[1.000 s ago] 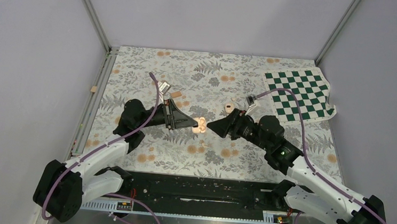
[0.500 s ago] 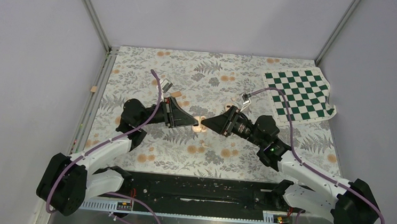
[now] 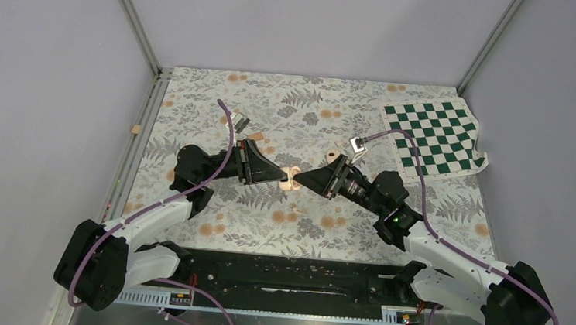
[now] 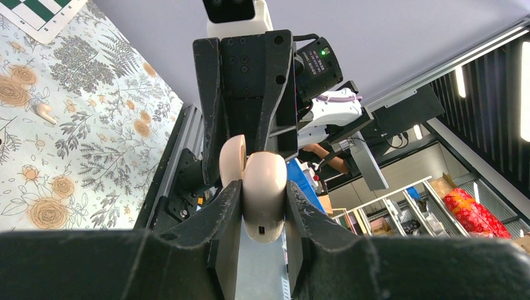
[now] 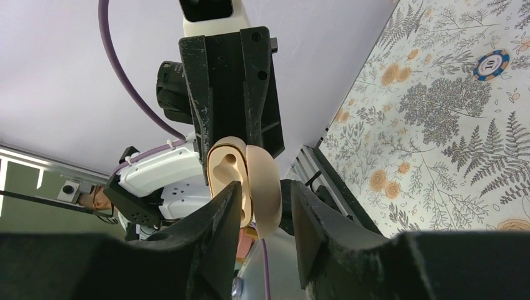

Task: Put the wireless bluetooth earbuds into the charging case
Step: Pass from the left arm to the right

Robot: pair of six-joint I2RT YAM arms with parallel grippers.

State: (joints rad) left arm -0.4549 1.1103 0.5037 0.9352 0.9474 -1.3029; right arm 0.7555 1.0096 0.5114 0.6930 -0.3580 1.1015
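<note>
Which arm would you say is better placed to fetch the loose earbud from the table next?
Right, probably: the left tool clamps the charging case, while the earbud lies close beside the right arm.

Quick headcount from my rig: two grippers, my left gripper [image 3: 282, 177] and my right gripper [image 3: 303, 181]. One charging case [image 4: 265, 187]. Only one earbud [image 4: 44, 112] that I can make out for sure. One green checkered mat [image 3: 436, 135], one poker chip [image 5: 492, 62], and one small tan block [image 3: 136, 129].
</note>
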